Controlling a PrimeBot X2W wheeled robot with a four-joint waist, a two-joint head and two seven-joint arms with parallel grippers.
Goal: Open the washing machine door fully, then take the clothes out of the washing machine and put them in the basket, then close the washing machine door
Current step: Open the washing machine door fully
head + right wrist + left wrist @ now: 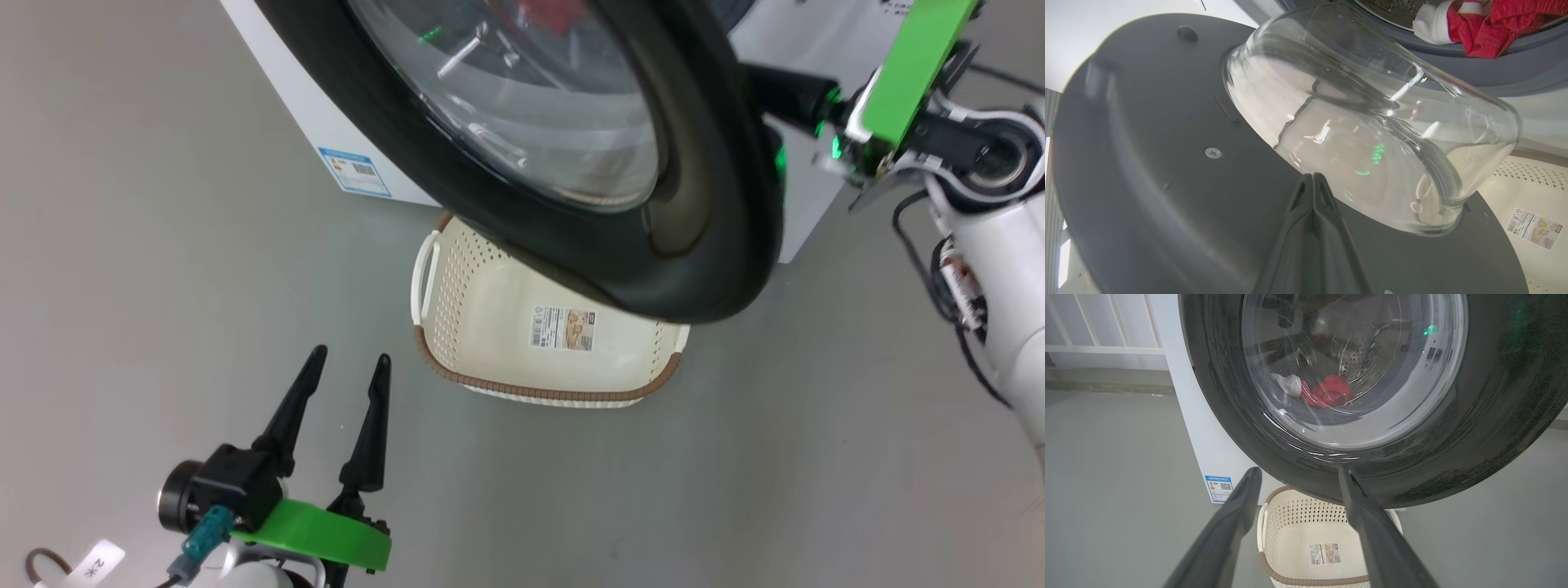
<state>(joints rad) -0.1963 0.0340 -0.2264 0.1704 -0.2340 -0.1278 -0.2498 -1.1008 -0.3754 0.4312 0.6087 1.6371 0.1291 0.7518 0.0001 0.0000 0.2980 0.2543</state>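
basket before washing machine | door over basket (partly) | clothes in drum

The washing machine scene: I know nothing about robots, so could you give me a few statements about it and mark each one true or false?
1. The small cream-white perforated plastic basket holds red clothes. False: it holds just a paper label; the bright red fabric clothes lie in the steel drum.
2. The large round door with glossy black rim and glass porthole is swung open. True.
3. The left jaws are shut. False: they stand open, holding nothing.
4. The right jaws are shut. True.
5. The basket stands on the grey floor before the big white washing machine. True.
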